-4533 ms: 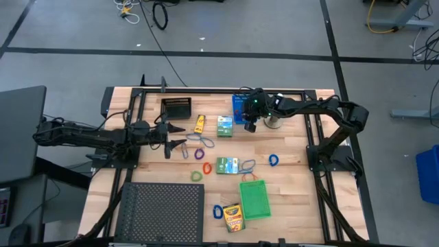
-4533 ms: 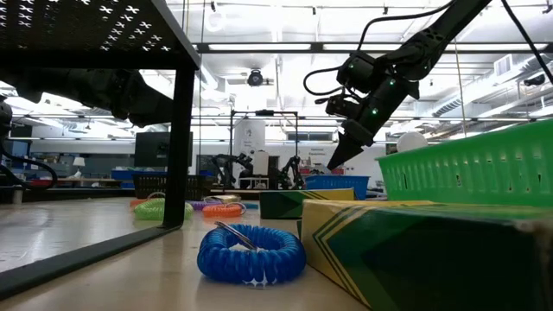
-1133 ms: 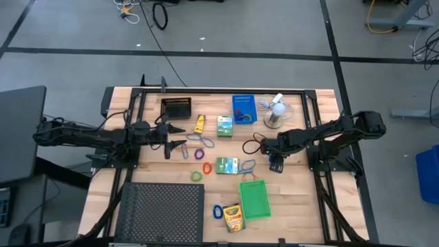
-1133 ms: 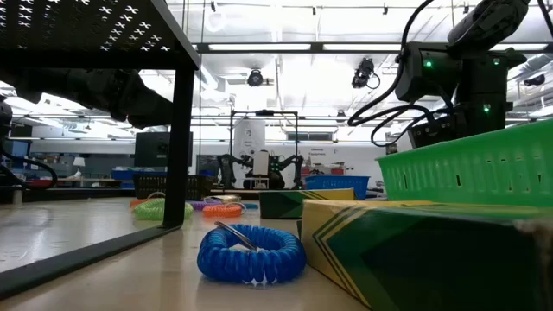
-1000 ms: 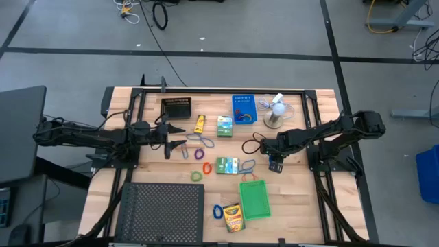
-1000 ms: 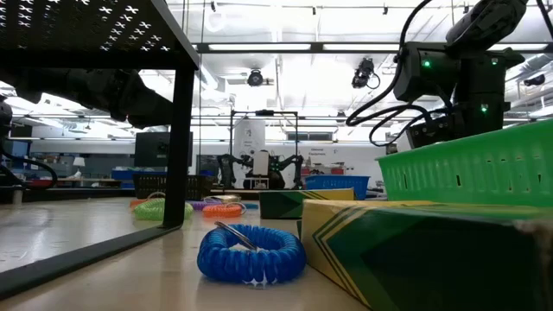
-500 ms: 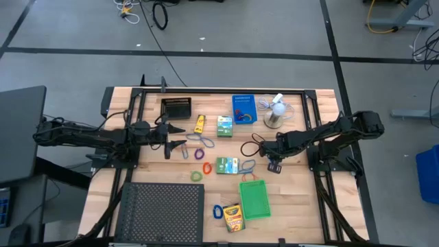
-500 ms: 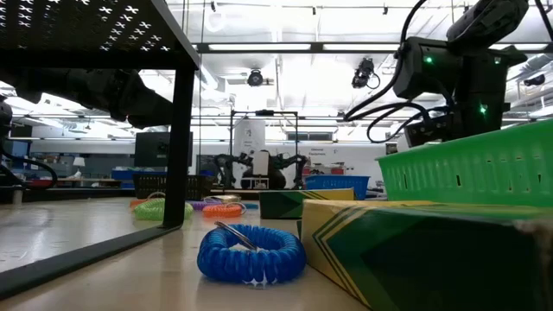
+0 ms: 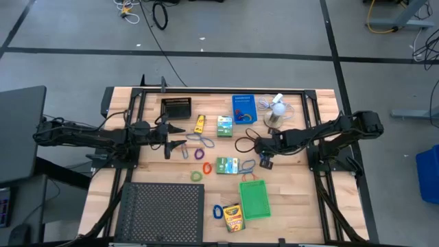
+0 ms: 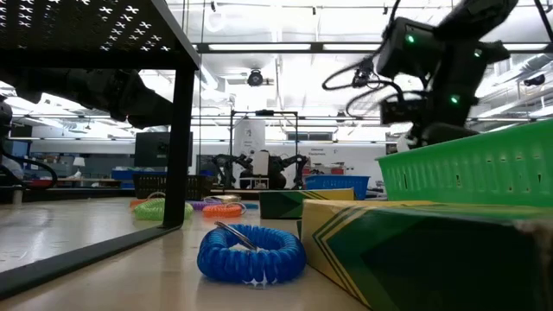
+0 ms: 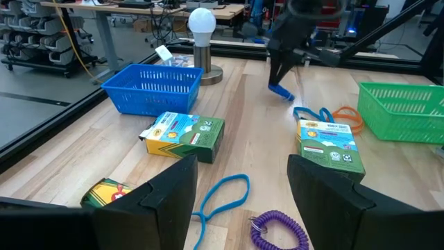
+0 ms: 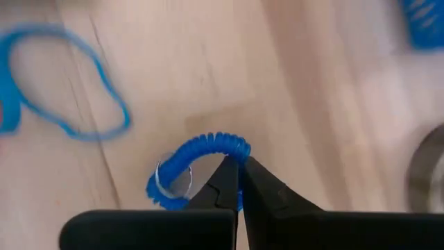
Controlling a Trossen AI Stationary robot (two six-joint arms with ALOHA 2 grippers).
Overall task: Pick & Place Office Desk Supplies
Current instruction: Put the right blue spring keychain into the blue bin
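My right gripper [image 9: 264, 163] hangs over the table's right half, between the white lamp and the green bin [image 9: 254, 199], shut on a blue coil loop [image 12: 208, 149] with a key ring. In the left wrist view it shows far off [image 11: 281, 83], pointing steeply down. My left gripper [image 9: 180, 138] waits open and level at the table's left, a thin blue band [image 11: 223, 194] and a purple coil [image 11: 281, 232] lying before it. Two green-white boxes [image 9: 224, 126] [image 9: 227, 165], a yellow tube [image 9: 199, 123], a crayon box [image 9: 233, 217], a blue bin [image 9: 243, 108] and a black bin [image 9: 176, 108] rest on the wood. My right gripper pinches one stretch of the blue coil's ring [image 12: 239, 147] between its two fingertips, coming from above and slanting down. The rest of the loop and its key ring [image 12: 173, 182] hang beside and below the fingers. Whether its lower end touches the table, I cannot tell.
A large black mesh tray [image 9: 161, 213] fills the near left corner. The white lamp [image 9: 276, 110] stands at the far right. Loose loops lie mid-table: blue [image 9: 217, 211], green [image 9: 197, 176], orange [image 9: 206, 167], and a thin blue band [image 9: 247, 165] by the nearer box.
My right gripper has gone toward the table's near side and a little down, tipping less steeply. The blue coil loop, which lay on the wood under it, is now between its fingers. My left arm has kept still.
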